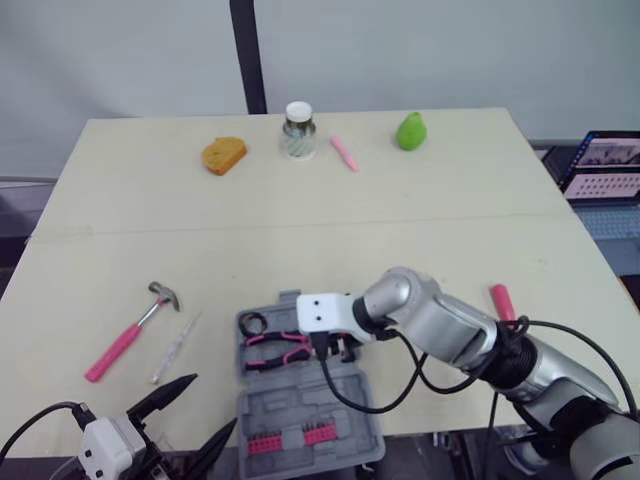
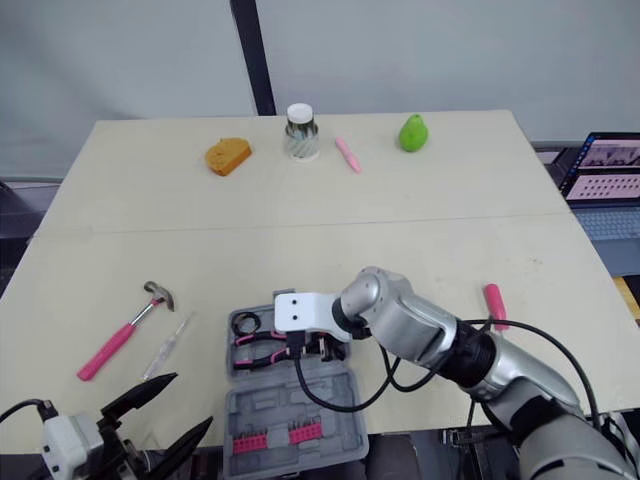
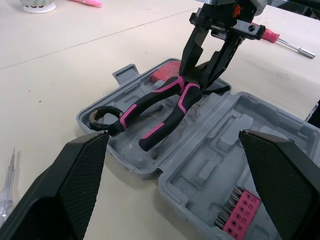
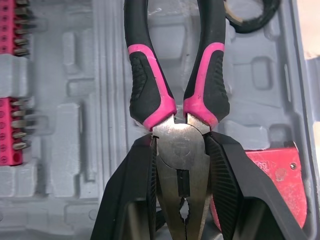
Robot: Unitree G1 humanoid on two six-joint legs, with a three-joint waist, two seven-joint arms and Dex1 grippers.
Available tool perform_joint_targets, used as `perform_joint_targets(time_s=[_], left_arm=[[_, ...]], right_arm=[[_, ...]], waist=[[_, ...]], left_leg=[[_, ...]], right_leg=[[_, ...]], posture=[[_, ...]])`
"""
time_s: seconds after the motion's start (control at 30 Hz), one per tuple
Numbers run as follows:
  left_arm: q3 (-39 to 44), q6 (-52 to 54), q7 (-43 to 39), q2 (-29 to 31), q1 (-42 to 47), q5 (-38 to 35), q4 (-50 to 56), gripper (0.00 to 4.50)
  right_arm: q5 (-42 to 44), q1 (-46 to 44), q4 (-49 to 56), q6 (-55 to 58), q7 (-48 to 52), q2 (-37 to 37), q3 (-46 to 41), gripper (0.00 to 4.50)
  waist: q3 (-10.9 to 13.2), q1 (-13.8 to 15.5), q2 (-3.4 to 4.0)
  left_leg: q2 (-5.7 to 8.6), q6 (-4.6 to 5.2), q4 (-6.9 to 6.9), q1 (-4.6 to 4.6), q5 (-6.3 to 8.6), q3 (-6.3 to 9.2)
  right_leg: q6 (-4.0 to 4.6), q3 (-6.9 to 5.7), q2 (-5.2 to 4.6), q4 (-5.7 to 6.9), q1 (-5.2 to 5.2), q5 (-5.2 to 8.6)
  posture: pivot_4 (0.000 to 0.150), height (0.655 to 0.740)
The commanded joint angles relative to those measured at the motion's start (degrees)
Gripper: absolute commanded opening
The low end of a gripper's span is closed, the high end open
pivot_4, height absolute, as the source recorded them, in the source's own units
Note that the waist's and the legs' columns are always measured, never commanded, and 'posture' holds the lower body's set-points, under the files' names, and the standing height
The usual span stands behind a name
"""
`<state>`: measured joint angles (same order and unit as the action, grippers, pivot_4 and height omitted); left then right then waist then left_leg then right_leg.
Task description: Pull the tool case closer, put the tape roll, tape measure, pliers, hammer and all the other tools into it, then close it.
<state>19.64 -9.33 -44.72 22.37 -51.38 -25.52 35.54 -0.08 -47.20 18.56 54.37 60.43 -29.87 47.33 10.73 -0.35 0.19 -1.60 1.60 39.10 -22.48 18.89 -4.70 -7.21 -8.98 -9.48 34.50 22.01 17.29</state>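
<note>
Bright, even overhead light; soft, faint shadows.

Right arm (image 1: 450,325) comes in from the right, elbow bent, right gripper (image 4: 181,150) pointing down and clamped on the pliers (image 4: 150,90) head. Left gripper (image 1: 213,402) sits higher, fingers spread wide, holding nothing.

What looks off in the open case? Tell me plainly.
The pliers lie askew across the moulded slots of the tool case, not seated in any one. The right pincer grips their head, and one handle tip reaches the tape roll. Nothing else there looks spilled or damaged.
</note>
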Motion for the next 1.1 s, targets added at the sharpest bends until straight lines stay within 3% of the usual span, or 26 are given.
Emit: perform_joint_targets(time_s=[0.03,0.3,1.1], left_arm=[[-0.34,0.10,0.80,0.10,0.36,0.04,2.04,4.50],[-0.73,1.09,2.04,0.46,1.18,0.82,2.52,4.50],[-0.87,2.55,3.05,0.34,1.41,1.51,3.42,4.50]], right_arm=[[-0.60,-0.50,0.76,-0.17,-0.73,0.87,0.38,0.94],[-1.57,0.31,-0.50,-1.55,-1.48,1.75,1.82,0.94],[-3.59,-0.25,-4.15,-4.02,-1.79,6.36,3.50,0.94]], waist=[[0.00,-0.03,0.00],[-0.02,-0.16,-0.04],[-0.02,-1.29,-0.04]], left_leg=[[-0.02,0.00,0.00,0.00,0.00,-0.06],[-0.12,0.00,0.00,-0.02,0.00,-0.59],[-0.17,-0.02,0.00,-0.01,0.04,-0.67]], right_leg=[[0.00,0.01,0.00,0.03,0.03,0.00],[0.07,0.10,-0.03,0.40,0.47,-0.03],[0.12,0.10,-0.03,0.48,0.54,-0.02]], posture=[[0.150,0.7400],[0.150,0.7400],[0.150,0.7400]])
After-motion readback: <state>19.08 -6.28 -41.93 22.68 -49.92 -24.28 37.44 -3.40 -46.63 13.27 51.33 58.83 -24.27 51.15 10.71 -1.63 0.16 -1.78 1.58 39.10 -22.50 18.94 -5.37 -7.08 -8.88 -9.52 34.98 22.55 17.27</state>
